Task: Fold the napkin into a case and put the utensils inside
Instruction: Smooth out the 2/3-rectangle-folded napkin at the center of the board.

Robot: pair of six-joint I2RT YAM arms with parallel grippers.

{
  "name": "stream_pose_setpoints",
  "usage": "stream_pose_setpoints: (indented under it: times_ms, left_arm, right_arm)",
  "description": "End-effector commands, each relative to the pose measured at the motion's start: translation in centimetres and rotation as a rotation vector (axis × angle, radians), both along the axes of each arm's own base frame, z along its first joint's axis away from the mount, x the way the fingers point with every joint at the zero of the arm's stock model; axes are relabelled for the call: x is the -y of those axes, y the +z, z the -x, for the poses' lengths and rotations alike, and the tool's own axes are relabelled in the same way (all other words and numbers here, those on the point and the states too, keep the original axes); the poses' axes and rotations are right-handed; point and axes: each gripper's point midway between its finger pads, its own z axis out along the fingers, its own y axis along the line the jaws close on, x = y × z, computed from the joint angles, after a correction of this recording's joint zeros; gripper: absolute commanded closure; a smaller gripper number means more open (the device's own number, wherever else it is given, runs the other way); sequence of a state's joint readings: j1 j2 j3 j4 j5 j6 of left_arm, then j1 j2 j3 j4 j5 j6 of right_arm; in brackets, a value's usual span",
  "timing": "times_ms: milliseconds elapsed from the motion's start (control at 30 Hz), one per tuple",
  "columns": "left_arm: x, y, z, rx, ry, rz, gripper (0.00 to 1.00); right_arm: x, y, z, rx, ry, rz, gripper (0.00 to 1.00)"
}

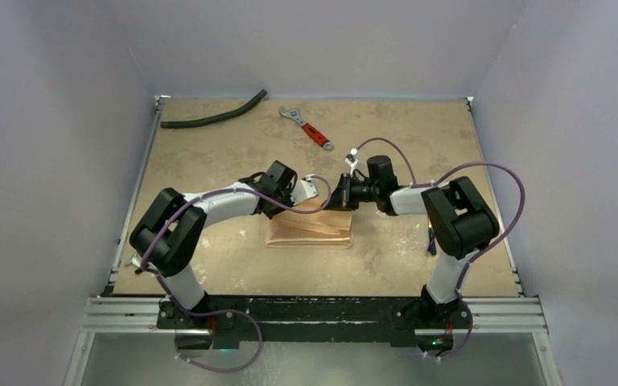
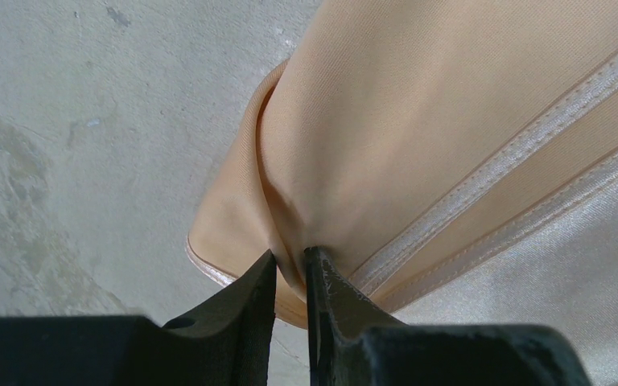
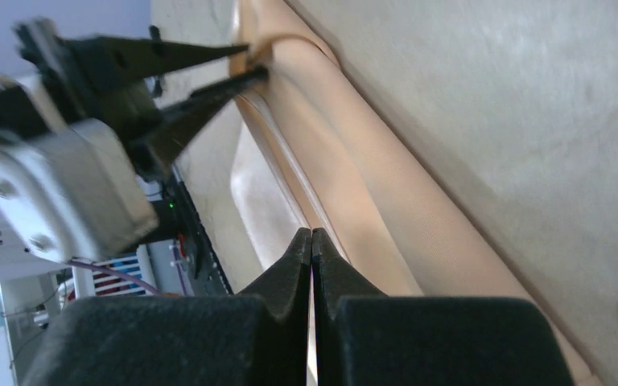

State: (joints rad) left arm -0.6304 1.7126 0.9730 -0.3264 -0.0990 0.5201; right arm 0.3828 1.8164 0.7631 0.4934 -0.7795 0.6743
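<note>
The peach-orange napkin (image 1: pixel 310 231) lies folded in layers at the table's middle, forming a flat case shape. My left gripper (image 1: pixel 291 206) is at its far left edge. In the left wrist view the left gripper (image 2: pixel 290 261) is shut on a raised fold of the napkin (image 2: pixel 418 104), with cloth bunched between the jaws. My right gripper (image 1: pixel 340 198) is at the far right edge. Its tips (image 3: pixel 312 235) are pressed together against the napkin's hem (image 3: pixel 346 185); any cloth between them is hidden. The left gripper's fingers (image 3: pixel 209 80) also appear there, pinching the far corner. The utensils are partly in view at the table's right edge.
A curved black hose (image 1: pixel 213 117) lies at the far left of the tan table (image 1: pixel 418 145). A red-handled wrench (image 1: pixel 310 129) lies at the far middle. Grey walls close in three sides of the table.
</note>
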Motion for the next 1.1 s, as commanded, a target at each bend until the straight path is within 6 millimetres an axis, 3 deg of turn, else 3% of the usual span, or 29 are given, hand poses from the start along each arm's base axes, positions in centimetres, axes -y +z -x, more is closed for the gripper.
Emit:
stream_pose_setpoints:
  times_ms: [0,167,300,400,500,600,700,867,933,1067]
  left_arm:
    - [-0.3,0.1,-0.2,0.029,-0.033,-0.024,0.81]
    - [-0.2,0.4,-0.7,0.049,-0.053,-0.028,0.8]
    - [1.0,2.3,-0.6,0.012,-0.025,0.032,0.77]
    - [2.4,5.2,-0.5,-0.007,-0.016,0.114,0.71]
    - [3.6,9.5,-0.3,0.048,-0.064,0.214,0.6]
    - [3.8,13.0,-0.4,0.148,-0.126,0.258,0.5]
    - [3.3,15.0,0.2,0.196,-0.211,0.236,0.47]
    - [0.8,14.1,3.7,0.263,-0.583,0.041,0.45]
    - [0.1,13.4,4.5,0.335,-0.712,-0.023,0.39]
    - [-0.5,10.3,6.6,0.3,-0.873,-0.08,0.34]
  right_arm:
    - [-0.7,2.0,-1.6,0.047,0.033,-0.034,1.0]
    - [-0.1,-1.7,-1.6,-0.001,-0.006,0.018,1.0]
    - [0.3,-3.4,-1.5,-0.013,-0.036,0.046,1.0]
    - [0.3,-2.1,-1.8,0.023,-0.049,0.039,1.0]
    - [0.3,-0.1,-2.3,0.068,-0.055,0.035,0.99]
    - [0.4,1.5,-2.5,0.102,-0.059,0.035,0.99]
    - [0.3,2.8,-2.3,0.124,-0.06,0.019,0.98]
    - [-1.9,3.5,-2.1,0.137,-0.017,-0.018,0.97]
    - [-3.1,3.3,-2.4,0.143,0.002,-0.017,0.98]
    - [-4.7,2.9,-3.4,0.144,0.017,-0.041,0.99]
